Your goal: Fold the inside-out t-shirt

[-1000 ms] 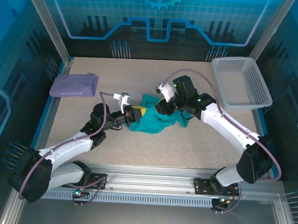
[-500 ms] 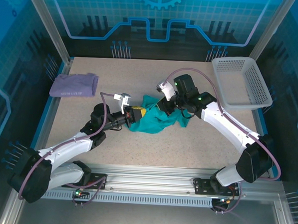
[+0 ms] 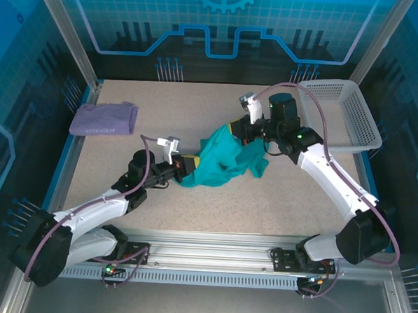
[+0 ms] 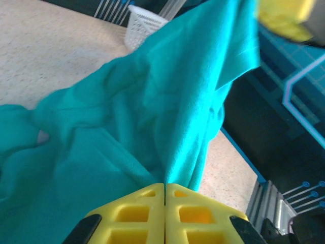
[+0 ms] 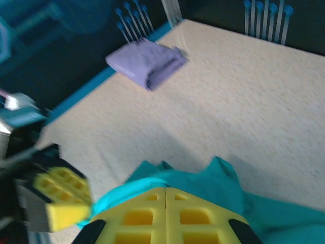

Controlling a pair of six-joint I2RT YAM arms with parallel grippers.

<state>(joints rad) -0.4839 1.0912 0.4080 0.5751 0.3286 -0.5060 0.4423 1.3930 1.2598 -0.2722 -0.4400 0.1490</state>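
Two tight pinches on the inside-out t-shirt (image 3: 226, 157) — left gripper (image 3: 187, 162) on its near-left edge, right gripper (image 3: 233, 130) on its far corner; cloth bunched mid-table, neck and sleeves lost in folds — purple garment (image 3: 104, 118) far left.

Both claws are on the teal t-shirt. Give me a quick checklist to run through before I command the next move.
1. Grip of the left claw on the t-shirt: ok, shut with cloth pinched between its fingers.
2. Grip of the right claw on the t-shirt: ok, shut with teal cloth at its tips.
3. T-shirt spanning from one claw to the other: ok.
4. T-shirt flat enough to fold: not ok, it is bunched and creased.
5. Which part of the t-shirt each claw holds: cannot tell.
6. Purple garment and basket apart from the t-shirt: ok.
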